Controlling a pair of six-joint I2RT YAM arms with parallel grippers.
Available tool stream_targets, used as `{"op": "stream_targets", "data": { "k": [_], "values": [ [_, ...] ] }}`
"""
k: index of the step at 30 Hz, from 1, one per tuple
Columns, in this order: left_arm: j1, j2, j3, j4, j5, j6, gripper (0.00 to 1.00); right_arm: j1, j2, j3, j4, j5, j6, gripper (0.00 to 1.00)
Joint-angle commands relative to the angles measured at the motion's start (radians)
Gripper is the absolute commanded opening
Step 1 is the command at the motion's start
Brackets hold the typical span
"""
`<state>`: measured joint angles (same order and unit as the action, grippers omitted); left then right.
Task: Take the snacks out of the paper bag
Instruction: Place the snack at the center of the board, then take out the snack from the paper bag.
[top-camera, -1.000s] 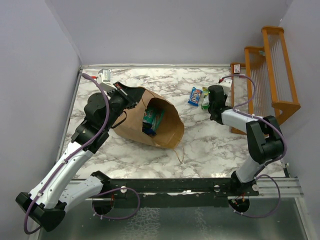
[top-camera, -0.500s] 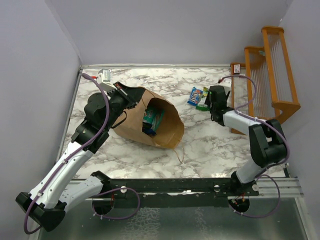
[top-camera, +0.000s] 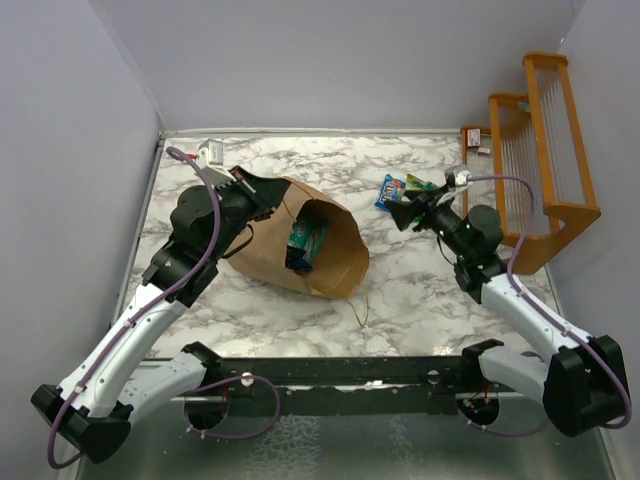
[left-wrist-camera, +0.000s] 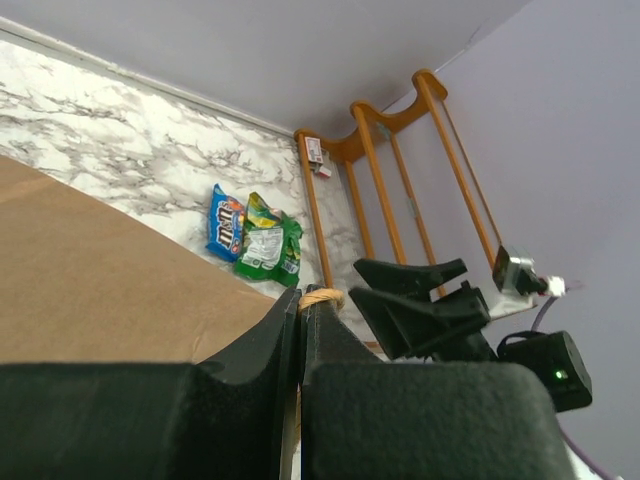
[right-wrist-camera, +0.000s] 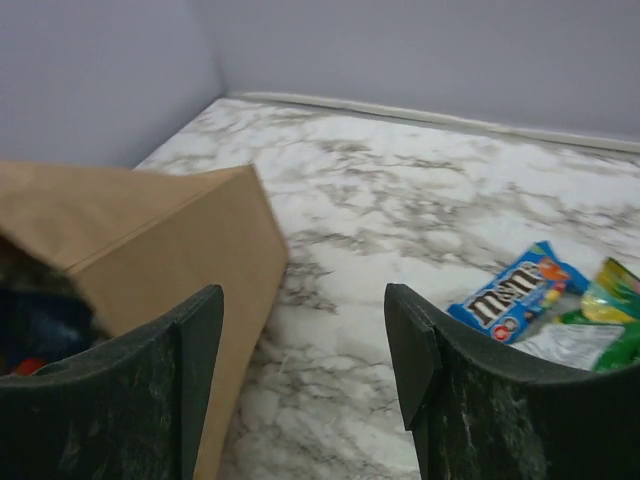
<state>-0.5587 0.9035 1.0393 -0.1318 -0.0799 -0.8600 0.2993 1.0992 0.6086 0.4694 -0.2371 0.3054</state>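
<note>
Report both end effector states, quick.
Left end effector: closed on the paper bag.
Right end effector: open, holding nothing.

The left arm climbs from its 7 o'clock base with a bent elbow. Its left pincer (top-camera: 270, 190) aims toward 3 o'clock, jaws pinched on the paper bag (top-camera: 262, 255). The right arm stretches toward 11 o'clock. Its right pincer (top-camera: 404, 213) is spread wide, pointing to 9 o'clock.
</note>
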Motion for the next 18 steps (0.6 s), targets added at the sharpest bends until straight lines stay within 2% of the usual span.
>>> {"op": "stream_targets", "data": {
  "k": [1, 5, 9, 11, 13, 16, 18],
  "values": [
    [0.003, -0.005, 0.03, -0.014, 0.001, 0.032, 0.0, 0.05, -0.105, -0.13, 0.25, -0.41, -0.001, 0.68],
    [0.003, 0.003, 0.038, -0.013, 0.007, 0.034, 0.0, 0.218, -0.139, -0.187, 0.366, -0.456, -0.06, 0.68],
    [0.003, -0.015, 0.009, -0.002, -0.009, 0.02, 0.0, 0.411, -0.099, -0.219, 0.414, -0.503, -0.256, 0.67],
    [0.003, -0.015, 0.009, 0.003, 0.01, 0.013, 0.0, 0.494, -0.059, -0.181, 0.326, -0.465, -0.375, 0.66],
    [0.003, -0.007, 0.026, -0.014, 0.024, 0.021, 0.0, 0.549, -0.002, -0.126, 0.233, -0.36, -0.478, 0.64],
    [0.003, -0.002, 0.041, -0.027, 0.03, 0.027, 0.0, 0.566, 0.09, -0.036, 0.138, -0.217, -0.55, 0.62],
    [0.002, -0.006, 0.036, -0.017, 0.039, 0.019, 0.0, 0.567, 0.14, 0.006, 0.112, -0.212, -0.59, 0.6]
  ]
}}
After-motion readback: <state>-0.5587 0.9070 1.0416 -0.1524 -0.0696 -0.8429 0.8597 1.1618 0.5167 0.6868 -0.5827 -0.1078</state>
